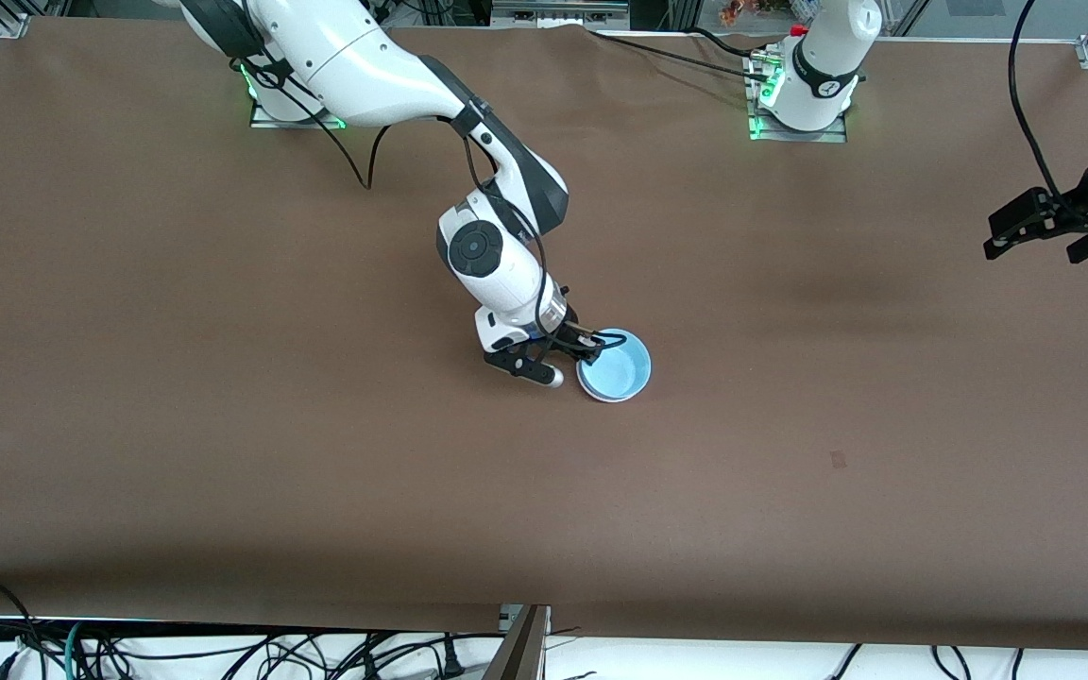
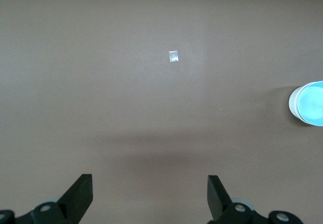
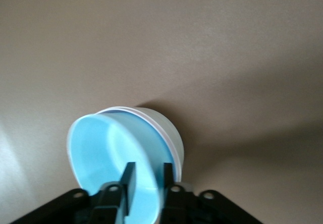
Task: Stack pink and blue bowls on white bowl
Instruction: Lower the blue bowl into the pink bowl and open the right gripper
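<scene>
The light blue bowl (image 1: 616, 366) sits nested on top of a stack on the table; the white bowl (image 3: 174, 133) shows as the outer wall beneath it. A thin pinkish edge (image 3: 170, 146) lies between the two rims; the rest of the pink bowl is hidden. My right gripper (image 1: 589, 353) is low at the stack's rim on the right arm's side. Its fingers stand slightly apart, one finger (image 3: 129, 181) inside the blue bowl and one outside. My left gripper (image 1: 1002, 241) waits open and empty, high over the left arm's end of the table. The blue bowl also shows in the left wrist view (image 2: 309, 104).
The brown table (image 1: 223, 425) carries a small pale mark (image 1: 838, 459), nearer to the front camera than the stack and toward the left arm's end; it also shows in the left wrist view (image 2: 173, 57). Cables hang along the table's near edge.
</scene>
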Controlling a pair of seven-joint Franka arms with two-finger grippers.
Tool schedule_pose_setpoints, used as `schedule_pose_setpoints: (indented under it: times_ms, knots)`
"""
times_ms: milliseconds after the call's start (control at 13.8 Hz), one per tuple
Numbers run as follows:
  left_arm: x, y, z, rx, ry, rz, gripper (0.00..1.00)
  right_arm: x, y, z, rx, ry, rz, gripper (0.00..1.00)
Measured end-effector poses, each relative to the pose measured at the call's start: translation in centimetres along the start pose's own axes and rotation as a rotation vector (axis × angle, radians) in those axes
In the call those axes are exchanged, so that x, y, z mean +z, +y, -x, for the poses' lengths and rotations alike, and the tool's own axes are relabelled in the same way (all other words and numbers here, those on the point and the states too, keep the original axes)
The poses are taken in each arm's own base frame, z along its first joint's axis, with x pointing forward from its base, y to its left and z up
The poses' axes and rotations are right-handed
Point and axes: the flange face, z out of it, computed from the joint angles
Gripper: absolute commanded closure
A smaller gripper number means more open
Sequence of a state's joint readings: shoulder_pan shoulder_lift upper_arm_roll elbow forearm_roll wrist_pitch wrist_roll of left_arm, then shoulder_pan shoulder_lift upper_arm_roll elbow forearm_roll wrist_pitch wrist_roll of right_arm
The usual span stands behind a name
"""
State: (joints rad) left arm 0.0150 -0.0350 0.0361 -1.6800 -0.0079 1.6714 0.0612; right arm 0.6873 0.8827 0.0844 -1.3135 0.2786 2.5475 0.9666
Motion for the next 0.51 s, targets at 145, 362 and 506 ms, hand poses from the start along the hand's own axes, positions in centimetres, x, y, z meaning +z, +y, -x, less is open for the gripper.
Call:
schedule_pose_setpoints:
  times_ms: [145,362,506]
  knots:
    - [-0.3,0.0,0.2,-0.002,0.000,0.000,0.00,-0.7,-0.7,-0.1,0.004,0.006,-0.017,0.01]
    - [-0.2,0.0,0.2,-0.002,-0.002,0.000,0.00,-1.9,-1.5,-0.2,0.005,0.012,-0.034,0.01]
    - [-0.2,0.1,0.2,-0.001,-0.004,0.000,0.00,-2.9,-1.8,-0.5,0.005,0.010,-0.027,0.01]
